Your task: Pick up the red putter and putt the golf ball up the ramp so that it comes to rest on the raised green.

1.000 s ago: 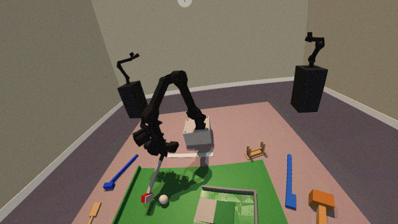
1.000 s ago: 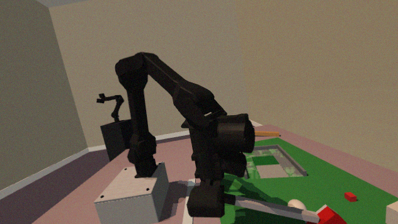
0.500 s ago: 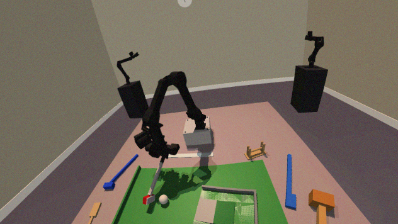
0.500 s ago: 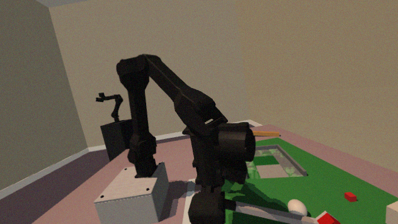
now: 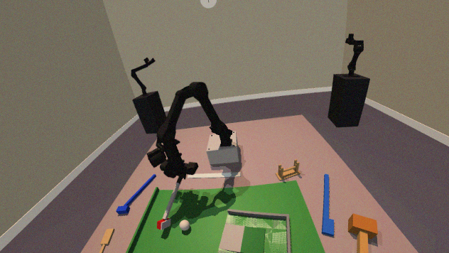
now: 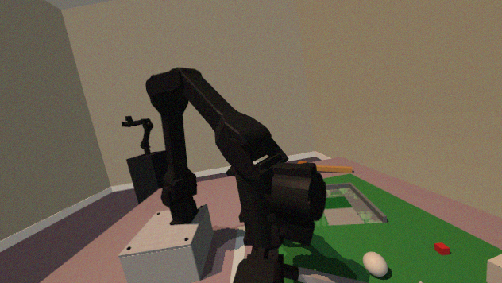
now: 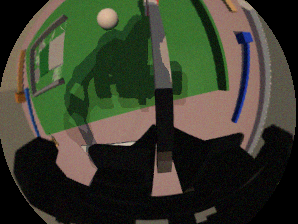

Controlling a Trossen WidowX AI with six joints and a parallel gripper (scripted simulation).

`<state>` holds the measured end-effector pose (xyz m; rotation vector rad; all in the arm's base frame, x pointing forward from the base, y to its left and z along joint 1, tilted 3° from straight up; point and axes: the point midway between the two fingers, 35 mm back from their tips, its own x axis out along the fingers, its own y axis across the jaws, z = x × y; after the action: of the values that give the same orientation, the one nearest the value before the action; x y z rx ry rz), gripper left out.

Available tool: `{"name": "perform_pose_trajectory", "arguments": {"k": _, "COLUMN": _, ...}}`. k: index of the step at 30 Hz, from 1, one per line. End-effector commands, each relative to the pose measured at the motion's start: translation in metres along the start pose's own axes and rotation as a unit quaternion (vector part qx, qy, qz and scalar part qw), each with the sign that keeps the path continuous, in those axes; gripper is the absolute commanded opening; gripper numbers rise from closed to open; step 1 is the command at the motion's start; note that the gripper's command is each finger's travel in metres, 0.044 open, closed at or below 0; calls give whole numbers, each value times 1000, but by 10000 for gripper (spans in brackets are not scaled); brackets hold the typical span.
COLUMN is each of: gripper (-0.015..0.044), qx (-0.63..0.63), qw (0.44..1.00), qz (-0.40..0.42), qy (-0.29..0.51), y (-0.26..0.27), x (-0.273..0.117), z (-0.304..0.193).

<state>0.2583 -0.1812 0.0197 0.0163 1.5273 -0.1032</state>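
My gripper (image 5: 181,178) (image 7: 159,127) is shut on the red putter's dark grip. Its grey shaft (image 5: 172,200) (image 7: 161,60) slants down to the red-and-white head (image 5: 161,224), just above or on the green mat (image 5: 209,231). In the exterior view the head is out of frame. The white golf ball (image 5: 184,224) (image 6: 375,264) (image 7: 107,18) rests on the mat, a little apart from the head, on the side toward the walled area. That area has a grey wall (image 5: 288,234) (image 6: 367,200), a pale panel (image 5: 231,237) (image 6: 343,216) and a dark green panel (image 5: 253,239) (image 6: 337,203) (image 7: 44,60).
A dark green rail (image 5: 143,218) (image 7: 212,45) edges the mat. Blue clubs (image 5: 138,193) (image 5: 326,202) lie at both sides. An orange mallet (image 5: 362,225) lies right, a wooden stand (image 5: 289,173) behind the mat. A small red block (image 6: 442,249) sits beyond the ball.
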Motion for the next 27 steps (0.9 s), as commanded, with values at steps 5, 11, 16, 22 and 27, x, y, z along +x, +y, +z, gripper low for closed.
{"name": "perform_pose_trajectory", "arguments": {"k": 5, "gripper": 0, "qx": 1, "qw": 1000, "qz": -1, "qy": 0, "y": -4, "x": 0, "z": 0}}
{"name": "perform_pose_trajectory", "arguments": {"k": 11, "gripper": 0, "qx": 0, "qw": 1000, "qz": 1, "qy": -1, "y": 46, "x": 0, "z": 8}}
{"name": "perform_pose_trajectory", "arguments": {"k": 16, "gripper": 0, "qx": -1, "qw": 1000, "qz": 4, "qy": -3, "y": 114, "x": -1, "z": 5}}
{"name": "perform_pose_trajectory", "arguments": {"k": 22, "gripper": 0, "qx": -2, "qw": 1000, "qz": 5, "qy": -3, "y": 133, "x": -2, "z": 1}}
{"name": "perform_pose_trajectory", "arguments": {"k": 27, "gripper": 0, "qx": -2, "qw": 1000, "qz": 5, "qy": -3, "y": 133, "x": -22, "z": 2}}
